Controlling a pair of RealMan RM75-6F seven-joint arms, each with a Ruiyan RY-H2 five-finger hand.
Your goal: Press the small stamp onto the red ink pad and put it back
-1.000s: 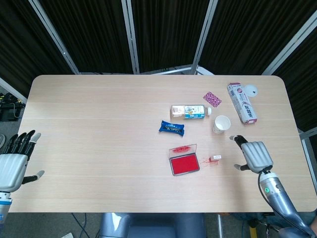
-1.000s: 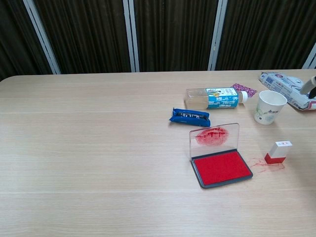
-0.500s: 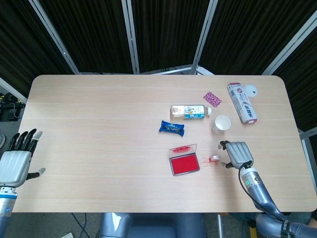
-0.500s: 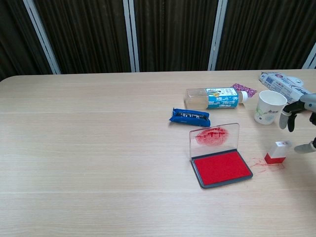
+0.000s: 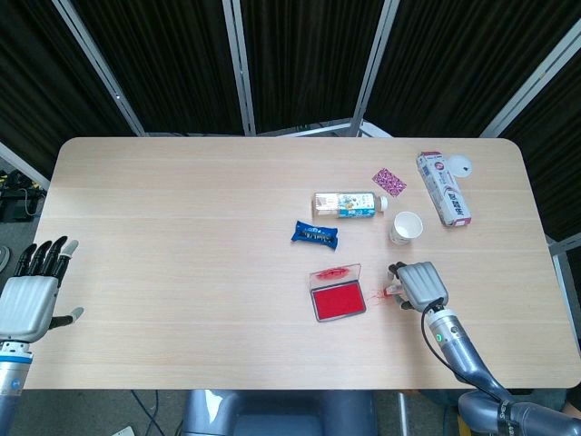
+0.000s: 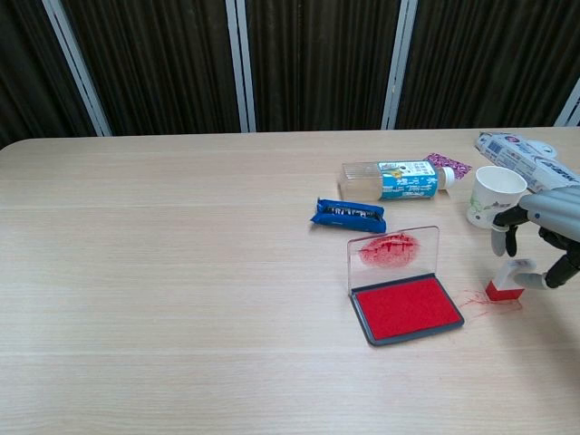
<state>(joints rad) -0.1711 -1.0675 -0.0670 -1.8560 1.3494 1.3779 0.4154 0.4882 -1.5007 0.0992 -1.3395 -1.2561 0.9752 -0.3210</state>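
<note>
One small stamp (image 6: pixel 509 279) stands upright on the tabletop (image 6: pixel 181 272), just right of the open red ink pad (image 6: pixel 405 308). Right robot hand (image 6: pixel 544 227) hovers over it, fingers apart around the top; contact is unclear. Left robot hand (image 5: pixel 27 295) hangs spread and empty off the tabletop's left edge.

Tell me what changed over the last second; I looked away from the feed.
The right robot hand moved in toward the ink pad and now sits over the small stamp, fingers around its top; whether it grips yet is unclear. The stamp, ink pad, paper cup, bottle and blue wrapper stayed put. The left robot hand barely shifted, open by the table's edge.
</note>
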